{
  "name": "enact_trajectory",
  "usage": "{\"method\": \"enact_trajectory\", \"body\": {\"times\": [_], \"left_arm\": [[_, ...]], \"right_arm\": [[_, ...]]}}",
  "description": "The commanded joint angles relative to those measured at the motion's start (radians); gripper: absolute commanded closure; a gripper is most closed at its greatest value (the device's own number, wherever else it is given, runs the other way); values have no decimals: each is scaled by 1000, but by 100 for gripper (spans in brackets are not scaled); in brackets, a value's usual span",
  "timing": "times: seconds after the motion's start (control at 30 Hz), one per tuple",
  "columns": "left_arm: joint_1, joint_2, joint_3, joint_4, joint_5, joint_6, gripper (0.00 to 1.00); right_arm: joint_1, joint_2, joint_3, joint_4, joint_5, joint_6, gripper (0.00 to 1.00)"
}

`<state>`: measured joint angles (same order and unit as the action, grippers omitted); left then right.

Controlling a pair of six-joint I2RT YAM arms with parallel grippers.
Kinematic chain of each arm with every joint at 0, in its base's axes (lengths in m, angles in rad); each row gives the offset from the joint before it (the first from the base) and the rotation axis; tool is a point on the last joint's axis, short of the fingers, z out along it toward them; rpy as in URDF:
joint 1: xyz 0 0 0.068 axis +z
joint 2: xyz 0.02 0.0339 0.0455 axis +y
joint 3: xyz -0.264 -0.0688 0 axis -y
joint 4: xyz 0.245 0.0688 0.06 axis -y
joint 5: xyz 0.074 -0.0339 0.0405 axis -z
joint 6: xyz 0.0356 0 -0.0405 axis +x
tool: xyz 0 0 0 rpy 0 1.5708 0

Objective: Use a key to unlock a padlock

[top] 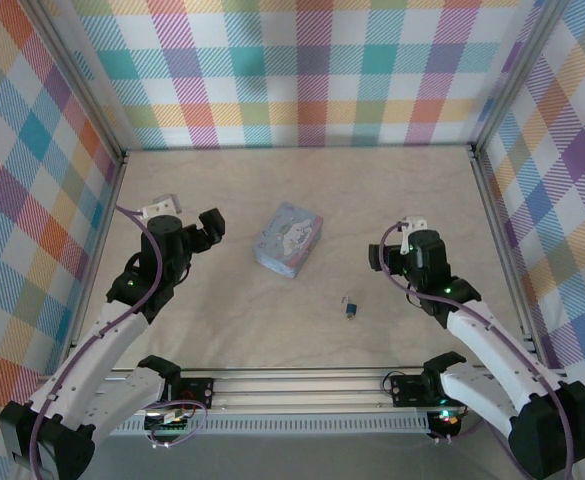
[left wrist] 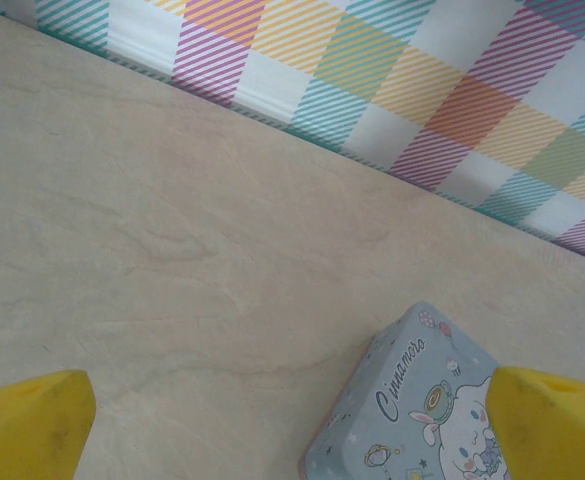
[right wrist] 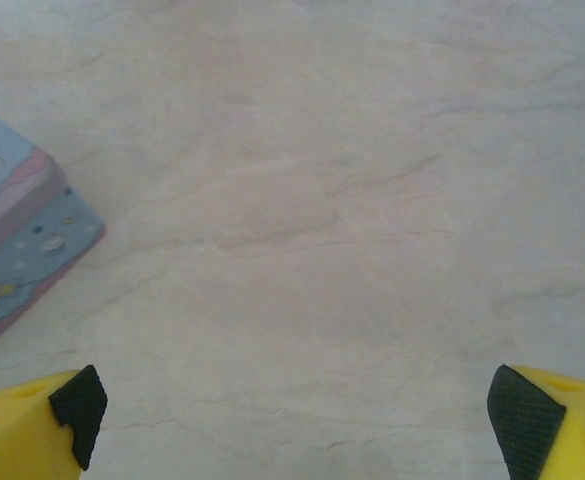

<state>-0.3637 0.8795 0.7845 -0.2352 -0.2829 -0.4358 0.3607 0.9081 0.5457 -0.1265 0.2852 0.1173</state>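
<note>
The tiny blue padlock point(top: 350, 307) with its thin silver shackle lies on the table, in front of and right of the centre. I cannot make out a separate key. My left gripper point(top: 210, 228) hovers at the left, well away from the padlock, and is open; in the left wrist view its yellow fingers point(left wrist: 34, 420) stand far apart with nothing between them. My right gripper point(top: 390, 252) hangs right of and beyond the padlock, also open, with its black-padded fingertips point(right wrist: 72, 408) spread wide over bare table.
A pale blue cartoon-printed box point(top: 289, 238) lies at the table's middle between the two grippers; its corner shows in the left wrist view point(left wrist: 412, 400) and its edge in the right wrist view point(right wrist: 22, 230). Plaid walls point(top: 302, 70) close off the back and both sides.
</note>
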Motion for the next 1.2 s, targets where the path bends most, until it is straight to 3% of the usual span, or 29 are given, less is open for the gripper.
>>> {"method": "enact_trajectory", "body": {"times": [0.0, 0.57, 0.8, 0.9, 1.17], "left_arm": [[9, -7, 39, -5, -20, 17, 0], [11, 13, 61, -34, -25, 35, 0], [12, 24, 61, -73, -41, 48, 0], [18, 51, 77, -115, -101, 78, 0], [82, 134, 123, -193, -111, 199, 0]], "right_arm": [[-32, 35, -54, 212, 53, -97, 0], [-153, 372, -195, 748, -51, -182, 0], [-169, 470, -166, 872, -106, -254, 0], [-189, 535, -172, 959, -128, -264, 0], [-291, 578, -184, 1012, -225, -156, 0]]}}
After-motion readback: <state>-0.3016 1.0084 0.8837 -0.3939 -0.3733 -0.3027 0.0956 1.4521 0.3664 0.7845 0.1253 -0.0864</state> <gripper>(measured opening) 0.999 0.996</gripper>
